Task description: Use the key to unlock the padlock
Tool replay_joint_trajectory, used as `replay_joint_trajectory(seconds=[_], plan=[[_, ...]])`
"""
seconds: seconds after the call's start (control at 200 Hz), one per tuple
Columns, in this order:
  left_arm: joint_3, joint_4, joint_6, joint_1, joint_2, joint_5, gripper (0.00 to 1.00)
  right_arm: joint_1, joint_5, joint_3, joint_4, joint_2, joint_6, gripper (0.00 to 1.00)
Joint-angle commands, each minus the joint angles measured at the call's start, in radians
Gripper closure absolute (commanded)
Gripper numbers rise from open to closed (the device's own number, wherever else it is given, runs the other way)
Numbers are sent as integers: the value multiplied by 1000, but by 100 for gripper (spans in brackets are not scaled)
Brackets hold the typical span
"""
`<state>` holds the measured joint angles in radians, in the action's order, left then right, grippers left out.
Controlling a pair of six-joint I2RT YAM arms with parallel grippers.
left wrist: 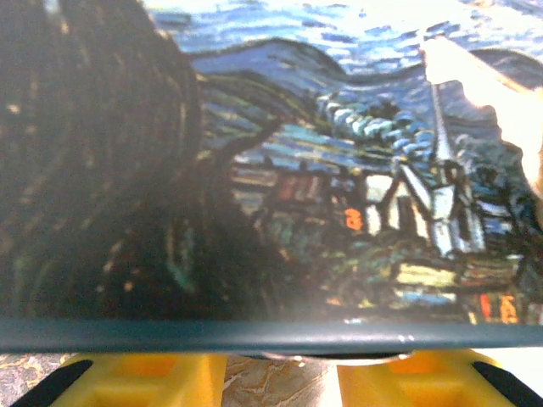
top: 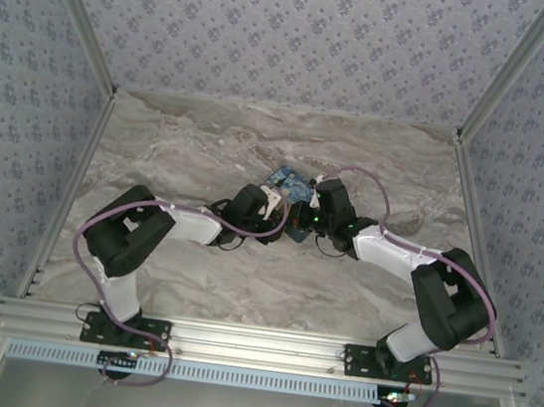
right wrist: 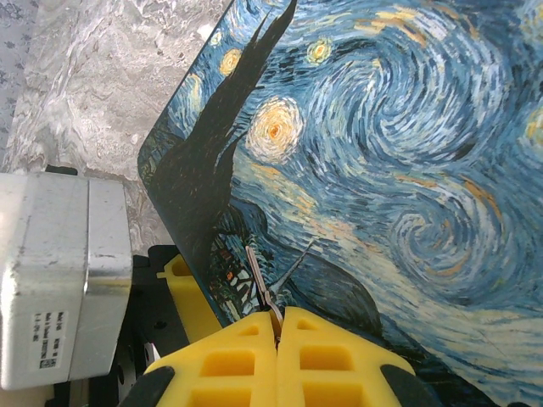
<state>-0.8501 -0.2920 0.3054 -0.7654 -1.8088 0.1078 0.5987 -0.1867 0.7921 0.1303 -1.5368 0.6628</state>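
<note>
Two yellow claws, R claw (right wrist: 277, 318) pinched on thin silvery key (right wrist: 257, 273), L claw (left wrist: 276, 377) apart below swirly-painted box (left wrist: 339, 170), grip unclear

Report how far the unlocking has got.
Done: the right gripper is shut on a thin metal blade, apparently the key. In hand: both grippers are at the painted box; the left gripper sits at its edge. Still to do: inserting and turning the key.

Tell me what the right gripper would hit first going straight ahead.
Probably the painted box: the right gripper, shut on a thin silvery piece, points at its painted face close ahead, though the gap is hard to judge.
</note>
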Motion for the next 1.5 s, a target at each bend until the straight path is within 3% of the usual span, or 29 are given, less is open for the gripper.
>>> replay_joint_trajectory(seconds=[0.0, 0.745, 1.494], plan=[[-27, -40, 14, 8, -23, 9, 63, 9, 29, -17, -127, -19, 9, 99], [-63, -37, 35, 8, -30, 75, 66, 13, 27, -13, -127, -19, 12, 99], [-74, -42, 270, 15, -27, 50, 65, 13, 26, -20, -122, -13, 15, 99]])
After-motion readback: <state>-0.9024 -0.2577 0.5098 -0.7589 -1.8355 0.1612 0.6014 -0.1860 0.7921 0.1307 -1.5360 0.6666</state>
